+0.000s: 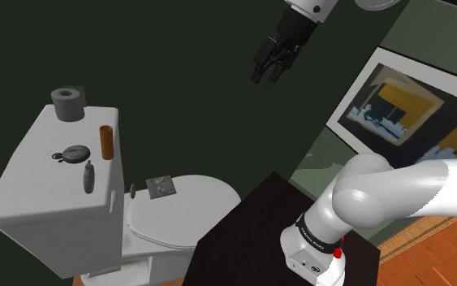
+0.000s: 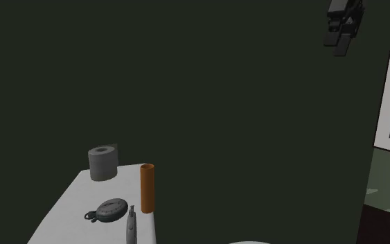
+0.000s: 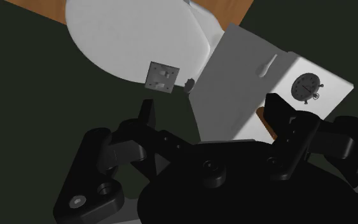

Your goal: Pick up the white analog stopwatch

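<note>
**Long descent ahead, crowded landing**

Your gripper [image 1: 269, 75] hangs high above the toilet with its claw wide, fingers apart and nothing between them. The stopwatch [image 1: 76, 153], a flat grey disc with a small ring at its edge, lies on the tank lid [image 1: 32, 175]. In the shoulder view it sits at about 8 o'clock from the gripper and well apart from it.

Watch its neighbours. From the stopwatch, an upright orange tube [image 1: 105, 142] stands near at 2 o'clock. A slim grey tool [image 1: 89, 175] lies near at 5 o'clock, and a grey paper roll [image 1: 67, 103] is at 12 o'clock.

If you come down off-centre, a finger will likely topple the tube or push the tool off the lid. The disc is low, so closing too high could let the fingers skid over it. Pressing too hard on the smooth lid could shoot it sideways.
</note>
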Robot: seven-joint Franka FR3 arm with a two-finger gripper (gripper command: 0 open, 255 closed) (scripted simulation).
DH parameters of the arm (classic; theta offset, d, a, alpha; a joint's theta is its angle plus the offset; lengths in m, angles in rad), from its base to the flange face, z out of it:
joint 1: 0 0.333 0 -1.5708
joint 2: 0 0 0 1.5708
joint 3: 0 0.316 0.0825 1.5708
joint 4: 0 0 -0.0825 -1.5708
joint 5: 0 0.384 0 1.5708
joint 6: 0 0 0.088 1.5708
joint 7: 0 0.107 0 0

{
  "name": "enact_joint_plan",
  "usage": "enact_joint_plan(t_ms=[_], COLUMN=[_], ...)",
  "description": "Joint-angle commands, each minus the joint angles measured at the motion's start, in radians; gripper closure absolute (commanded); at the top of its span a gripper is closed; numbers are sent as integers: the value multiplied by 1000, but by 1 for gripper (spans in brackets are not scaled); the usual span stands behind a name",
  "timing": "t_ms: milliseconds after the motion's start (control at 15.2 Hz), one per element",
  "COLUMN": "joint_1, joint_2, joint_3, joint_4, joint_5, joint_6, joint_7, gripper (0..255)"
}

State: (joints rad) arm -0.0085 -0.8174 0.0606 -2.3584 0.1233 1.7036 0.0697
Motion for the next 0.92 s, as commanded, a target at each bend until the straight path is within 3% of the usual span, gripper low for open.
enact_joint_plan(t_ms=[0,858], joint_1=[0,2], joint_2=[0,317], joint_3=[0,284], joint_4=[0,31], joint_5=[0,97], joint_6=[0,244], joint_7=[0,371], gripper=[0,0])
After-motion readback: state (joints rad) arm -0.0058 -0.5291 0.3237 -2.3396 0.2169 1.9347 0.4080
